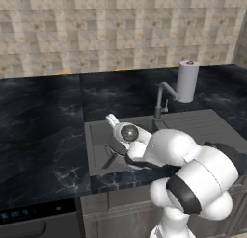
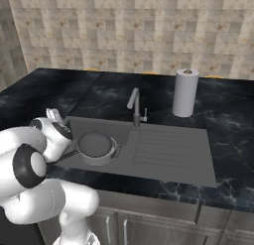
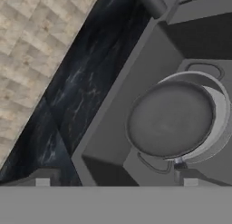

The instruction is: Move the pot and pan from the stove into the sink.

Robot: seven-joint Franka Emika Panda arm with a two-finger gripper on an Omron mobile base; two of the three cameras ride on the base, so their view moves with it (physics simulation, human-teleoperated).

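Observation:
The pot (image 3: 220, 110) stands in the left basin of the sink (image 3: 136, 73), pale rim and loop handles showing. The dark pan (image 3: 170, 119) lies on top of it, covering most of its mouth. In the right base view the pot (image 2: 96, 149) sits in the sink (image 2: 168, 154), and a thin dark handle sticks out to its left. My gripper (image 3: 116, 180) hangs open just above and beside the two vessels, with nothing between its fingertips. In the left base view my arm hides most of both, above the sink (image 1: 96, 136). The stove is out of view.
A grey curved faucet (image 1: 161, 95) (image 2: 134, 104) rises behind the basin. A white paper towel roll (image 1: 187, 80) (image 2: 185, 92) stands on the dark marble counter (image 1: 43, 116) at the back right. The ribbed drainboard (image 2: 163, 147) lies right of the basin. The tiled wall runs behind.

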